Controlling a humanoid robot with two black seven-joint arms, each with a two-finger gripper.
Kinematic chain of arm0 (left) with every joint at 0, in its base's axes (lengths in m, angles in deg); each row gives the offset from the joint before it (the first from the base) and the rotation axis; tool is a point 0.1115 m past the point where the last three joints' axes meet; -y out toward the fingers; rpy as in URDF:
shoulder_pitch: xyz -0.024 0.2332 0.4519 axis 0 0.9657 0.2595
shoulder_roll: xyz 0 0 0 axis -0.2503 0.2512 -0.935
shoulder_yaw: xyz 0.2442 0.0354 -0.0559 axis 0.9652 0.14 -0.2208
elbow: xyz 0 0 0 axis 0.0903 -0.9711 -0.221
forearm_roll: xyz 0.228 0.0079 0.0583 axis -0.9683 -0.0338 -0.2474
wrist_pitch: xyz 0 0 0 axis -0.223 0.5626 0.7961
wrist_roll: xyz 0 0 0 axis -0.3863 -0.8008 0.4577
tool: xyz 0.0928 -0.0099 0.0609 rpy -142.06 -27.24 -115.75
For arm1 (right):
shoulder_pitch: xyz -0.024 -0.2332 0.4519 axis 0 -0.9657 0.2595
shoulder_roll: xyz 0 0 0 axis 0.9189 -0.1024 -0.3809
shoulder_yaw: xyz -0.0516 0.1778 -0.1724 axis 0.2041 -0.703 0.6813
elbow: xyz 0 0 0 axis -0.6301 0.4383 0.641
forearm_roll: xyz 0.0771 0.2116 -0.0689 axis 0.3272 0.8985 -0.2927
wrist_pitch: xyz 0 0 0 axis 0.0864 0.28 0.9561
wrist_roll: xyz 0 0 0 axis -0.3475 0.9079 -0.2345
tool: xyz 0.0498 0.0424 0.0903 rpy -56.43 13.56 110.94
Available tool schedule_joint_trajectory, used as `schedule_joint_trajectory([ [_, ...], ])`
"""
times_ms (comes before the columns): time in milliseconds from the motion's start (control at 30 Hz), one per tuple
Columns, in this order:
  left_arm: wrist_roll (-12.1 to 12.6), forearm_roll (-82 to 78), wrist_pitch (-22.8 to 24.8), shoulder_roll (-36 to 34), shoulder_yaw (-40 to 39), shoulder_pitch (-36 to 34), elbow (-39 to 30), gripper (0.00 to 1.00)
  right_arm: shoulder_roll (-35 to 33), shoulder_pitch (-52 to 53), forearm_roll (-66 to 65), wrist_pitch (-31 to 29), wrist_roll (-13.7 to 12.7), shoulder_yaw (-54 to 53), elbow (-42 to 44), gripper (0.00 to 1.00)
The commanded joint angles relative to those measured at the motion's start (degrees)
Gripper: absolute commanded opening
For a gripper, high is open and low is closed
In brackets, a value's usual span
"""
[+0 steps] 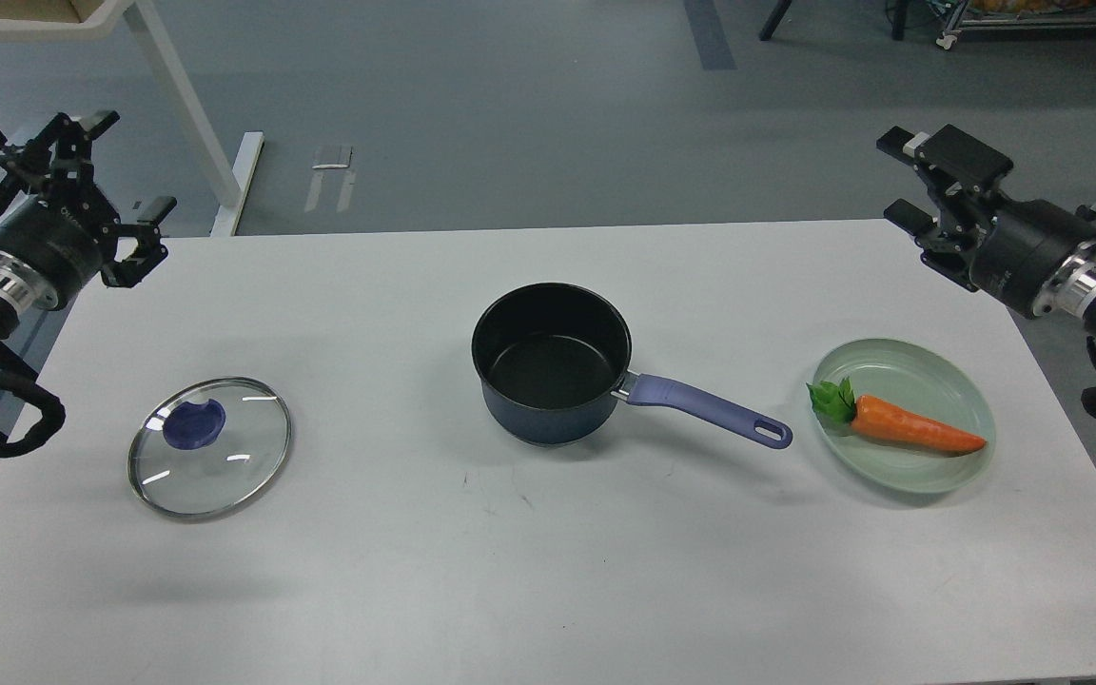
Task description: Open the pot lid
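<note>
The dark navy pot [550, 366] stands uncovered in the middle of the white table, its black inside empty, its lavender handle [708, 409] pointing right. The glass lid [209, 445] with its steel rim and purple knob [194, 422] lies flat on the table at the left, well apart from the pot. My left gripper [118, 185] is open and empty, raised at the table's far left corner, above and behind the lid. My right gripper [908, 179] is open and empty, raised at the far right corner.
A pale green plate [929, 366] with a toy carrot [900, 422] on it sits at the right, just past the handle's tip. The white table [548, 571] has bare surface along the front. A white table leg [186, 105] stands on the floor beyond.
</note>
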Motion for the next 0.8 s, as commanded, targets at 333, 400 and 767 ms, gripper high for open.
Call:
schedule_joint_trajectory([
  [333,0.00,0.01,0.41,2.53,-2.66,2.54,-0.20,0.99,8.98,-11.52,19.33,-22.84,0.01,-9.84,15.01,0.99],
  [400,0.00,0.01,0.58,2.88,-3.54,2.97,-0.11,0.99,9.68,-11.52,19.33,-23.90,0.01,-9.76,16.51,0.99],
  [767,0.00,-0.08,0.67,4.02,-7.06,5.79,-0.02,0.99,12.06,-14.25,18.81,-24.52,0.01,-11.77,17.13,0.99],
])
